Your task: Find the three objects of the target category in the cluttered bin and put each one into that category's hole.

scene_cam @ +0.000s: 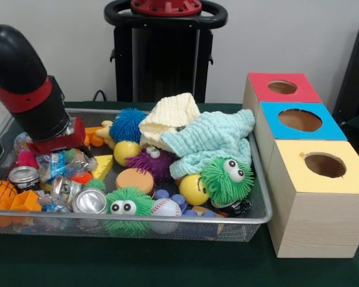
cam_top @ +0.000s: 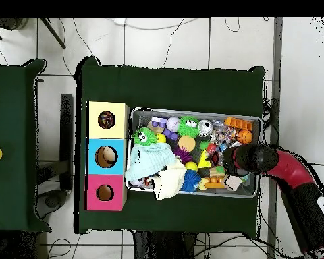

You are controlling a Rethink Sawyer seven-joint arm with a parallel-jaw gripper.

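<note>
Sorting status: arm (scene_cam: 30,89) lowered into bin (scene_cam: 260,216)
Bin is full; three boxes (scene_cam: 316,197) beside it show items inside the yellow one. Gripper state cannot be determined.

The red and black arm (scene_cam: 24,84) comes in from the upper left of the front view, angled steeply down and to the right. Its thick black forearm ends in a red band, then a black wrist section, then a red block at the tip (scene_cam: 57,139), sitting low. From overhead, the same arm (cam_top: 286,172) stretches in from the lower right corner, red along its length, black at the rounded end (cam_top: 249,158). The gripper itself is buried from sight beneath the wrist in both views.
</note>
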